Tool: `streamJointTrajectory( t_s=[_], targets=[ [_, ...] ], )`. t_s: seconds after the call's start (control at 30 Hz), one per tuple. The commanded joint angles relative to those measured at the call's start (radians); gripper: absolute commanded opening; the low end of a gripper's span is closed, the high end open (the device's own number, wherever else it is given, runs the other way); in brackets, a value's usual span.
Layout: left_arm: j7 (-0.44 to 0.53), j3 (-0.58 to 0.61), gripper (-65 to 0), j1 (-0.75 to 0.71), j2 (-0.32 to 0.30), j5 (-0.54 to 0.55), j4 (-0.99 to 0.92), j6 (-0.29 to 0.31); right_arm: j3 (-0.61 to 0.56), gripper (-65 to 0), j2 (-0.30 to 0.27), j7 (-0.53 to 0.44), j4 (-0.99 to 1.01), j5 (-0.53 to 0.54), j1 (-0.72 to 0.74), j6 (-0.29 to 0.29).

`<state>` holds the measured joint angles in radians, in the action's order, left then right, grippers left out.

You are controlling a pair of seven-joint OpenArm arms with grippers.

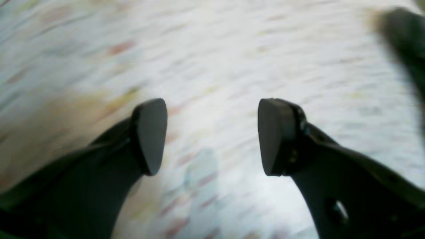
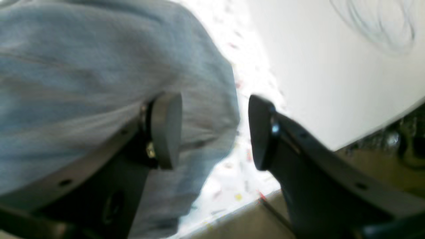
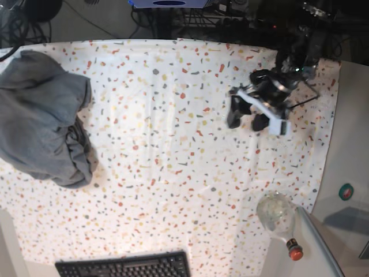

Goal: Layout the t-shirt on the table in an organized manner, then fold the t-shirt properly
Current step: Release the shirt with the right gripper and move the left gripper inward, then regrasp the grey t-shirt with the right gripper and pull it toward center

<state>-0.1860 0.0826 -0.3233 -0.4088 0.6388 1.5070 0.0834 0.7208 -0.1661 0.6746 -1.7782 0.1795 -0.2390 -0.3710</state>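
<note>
Laying out has barely begun, we judge: the t-shirt (image 3: 43, 118) sits bunched in a crumpled heap at the far left edge of the table (image 3: 173, 173), well apart from our left gripper (image 3: 247, 118), which hangs with its jaws spread over bare speckled cloth. In the wrist view our right gripper (image 2: 215, 132) is spread too, one pad (image 2: 166, 129) above the grey knit, nothing pinched. Next we need a firm pinch on a hem or shoulder, then to drag the shirt toward the middle and open it flat.
</note>
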Motion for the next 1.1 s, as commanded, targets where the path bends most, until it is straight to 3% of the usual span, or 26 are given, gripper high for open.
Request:
streamJointTrajectory(
  t_s=[0.0,0.1,0.33,0.57,0.67,0.77,0.93,1.0,1.07],
  targets=[
    [0.013,-0.037,-24.0,-0.023,-0.009,0.008,0.024,0.022,-0.059,-33.8,-0.006,-0.017,-0.025,0.013,0.011,-0.009],
    [0.013,-0.128,-24.0,-0.086,-0.008,0.008,0.03,0.023,-0.249,-33.6,-0.011,-0.017,-0.028,0.012,0.057,0.02],
    [0.013,-0.148,-24.0,-0.107,-0.005,0.008,0.028,0.023,-0.55,-29.4,-0.057,0.096,0.108,0.012,0.244,0.246],
    [0.013,-0.146,-24.0,-0.107,-0.003,0.008,0.025,0.023,-0.714,-29.0,-0.065,0.165,0.277,0.013,0.349,0.264],
    [0.012,-0.146,-24.0,-0.107,-0.003,0.008,0.025,0.023,-0.8,-29.4,-0.072,0.093,0.426,-0.001,0.402,0.295],
    [0.012,-0.146,-24.0,-0.107,-0.003,0.008,0.025,0.023,-0.863,-29.4,-0.065,0.015,0.594,-0.104,0.462,0.349],
    [0.012,-0.146,-24.0,-0.107,-0.003,0.003,0.025,0.023,-0.849,-29.9,-0.029,-0.052,0.792,-0.146,0.517,0.35],
    [0.012,-0.146,-24.0,-0.107,-0.003,0.003,0.025,0.023,-0.84,-36.8,-0.025,-0.085,0.794,-0.146,0.511,0.35],
    [0.012,-0.146,-24.0,-0.107,-0.003,0.003,0.025,0.023,-0.841,-52.4,0.0,-0.102,0.792,-0.146,0.498,0.349]
  ],
)
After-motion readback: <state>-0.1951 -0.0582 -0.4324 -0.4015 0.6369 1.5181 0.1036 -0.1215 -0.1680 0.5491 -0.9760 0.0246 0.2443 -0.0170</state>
